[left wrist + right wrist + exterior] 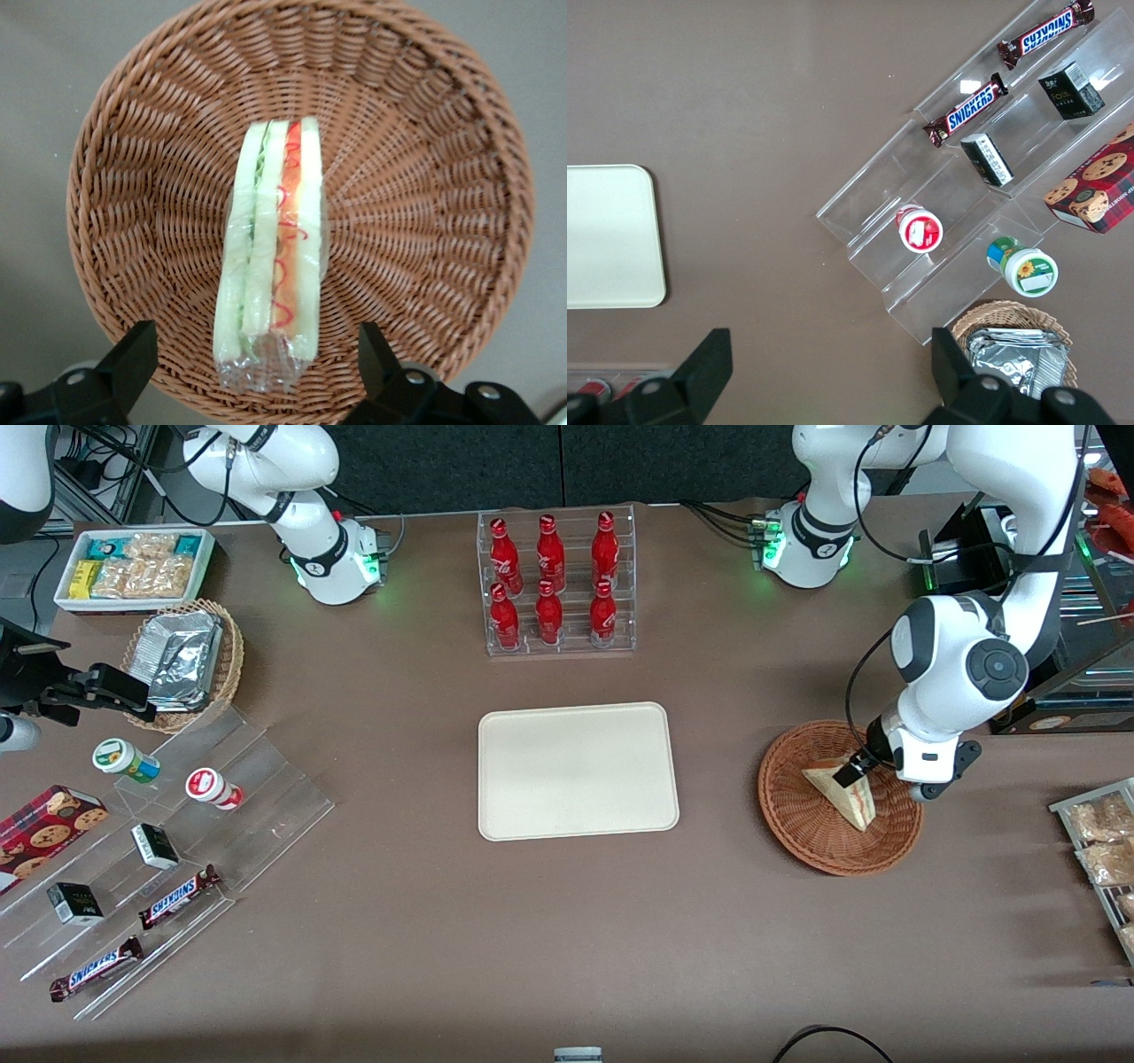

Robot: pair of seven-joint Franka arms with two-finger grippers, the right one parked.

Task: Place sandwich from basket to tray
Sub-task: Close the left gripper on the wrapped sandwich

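While the sandwich (270, 257) lies in the basket (425, 177), the gripper (252, 359) hovers just above it with fingers open on both sides. It looks light and soft, its wrap slippery; a gentle hold across the bread faces seems best

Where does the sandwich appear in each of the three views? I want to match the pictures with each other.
Front view: the sandwich lies in the basket, toward the working arm's end of the table, right by the gripper.
Left wrist view: the sandwich stands on edge in the middle of the basket, between the open fingers.
Right wrist view: not in it.
Shared landmark: the basket.
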